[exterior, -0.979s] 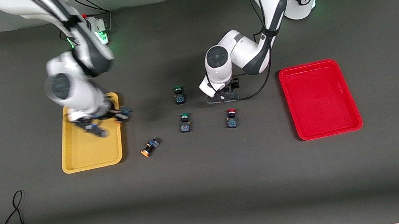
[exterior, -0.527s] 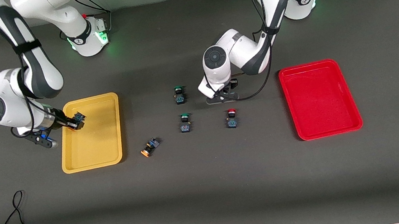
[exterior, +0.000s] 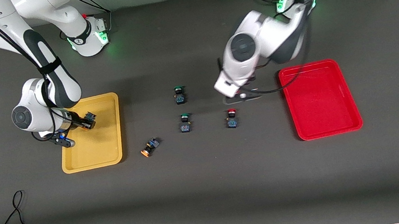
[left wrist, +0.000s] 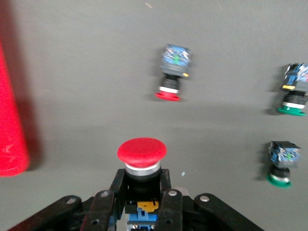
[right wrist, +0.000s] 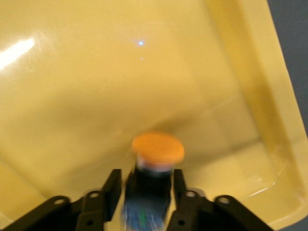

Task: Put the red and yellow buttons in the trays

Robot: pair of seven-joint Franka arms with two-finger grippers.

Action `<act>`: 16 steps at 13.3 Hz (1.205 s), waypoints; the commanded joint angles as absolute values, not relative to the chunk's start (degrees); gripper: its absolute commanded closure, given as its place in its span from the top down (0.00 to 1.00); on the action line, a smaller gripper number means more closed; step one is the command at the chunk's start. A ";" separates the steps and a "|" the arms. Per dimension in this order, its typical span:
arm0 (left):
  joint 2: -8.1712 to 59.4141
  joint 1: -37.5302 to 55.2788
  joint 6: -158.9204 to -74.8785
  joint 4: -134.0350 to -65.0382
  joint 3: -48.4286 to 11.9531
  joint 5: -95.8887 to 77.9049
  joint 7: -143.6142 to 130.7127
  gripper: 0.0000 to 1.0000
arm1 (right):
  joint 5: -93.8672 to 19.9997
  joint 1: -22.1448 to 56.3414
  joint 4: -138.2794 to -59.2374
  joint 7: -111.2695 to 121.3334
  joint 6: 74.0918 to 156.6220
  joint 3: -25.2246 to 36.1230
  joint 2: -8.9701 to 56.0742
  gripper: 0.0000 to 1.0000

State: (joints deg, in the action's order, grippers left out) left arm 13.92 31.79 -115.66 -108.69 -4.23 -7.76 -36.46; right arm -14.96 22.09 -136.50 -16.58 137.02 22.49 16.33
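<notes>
Each button is a little switch with a black-and-blue body and a round mushroom cap. The left gripper (left wrist: 142, 202) has its fingers (left wrist: 169, 208) pinching a red-capped button (left wrist: 142, 159) by the body, cap sticking out, up over the bare desk (exterior: 211, 189) between the loose buttons and the red tray (exterior: 319, 99). That tray has nothing in it.

The right gripper (right wrist: 144, 195) is over the yellow tray (exterior: 90, 133), fingers (right wrist: 109, 190) opening to let go of an orange-yellow button (right wrist: 156, 159) (the body looks smeared in the right wrist view, the cap is clear enough). The tray floor under it is bare.

On the desk, a second red button (exterior: 231, 118) lies on its side near the left gripper. A second orange-yellow button (exterior: 150, 147) lies tipped on its side just beside the yellow tray's corner nearest the front camera. Two green-capped buttons lie on their sides between those: one (exterior: 179, 94) farther from the front camera, the other (exterior: 185, 123) nearer.
</notes>
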 commanded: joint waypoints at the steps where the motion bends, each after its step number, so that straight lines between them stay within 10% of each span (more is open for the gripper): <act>1: 5.99 22.18 -108.31 -112.67 -4.31 -9.32 -27.97 0.00 | -16.70 22.41 -135.97 -15.55 136.85 22.24 15.30 1.00; 5: 8.07 10.04 -111.24 -118.46 -4.13 -0.19 -16.11 0.00 | -16.79 22.59 -122.05 -25.53 128.18 16.89 14.67 1.00; 11: 23.10 6.86 -135.60 -121.90 -4.04 3.16 -15.12 0.00 | -16.70 23.29 -97.94 -43.38 129.01 4.94 32.93 1.00; 12: 24.25 6.94 -136.40 -121.73 -4.04 4.90 -15.12 0.14 | -16.44 23.38 -96.43 -47.07 130.24 3.62 35.05 1.00; 14: 23.65 6.68 -135.09 -121.12 -4.04 6.77 -15.03 0.99 | -15.91 23.64 -96.50 -48.87 131.83 2.90 36.65 1.00; 16: 21.28 6.33 -126.88 -117.88 -4.13 6.77 -14.86 1.00 | -15.91 23.55 -96.85 -48.95 131.92 2.90 37.96 1.00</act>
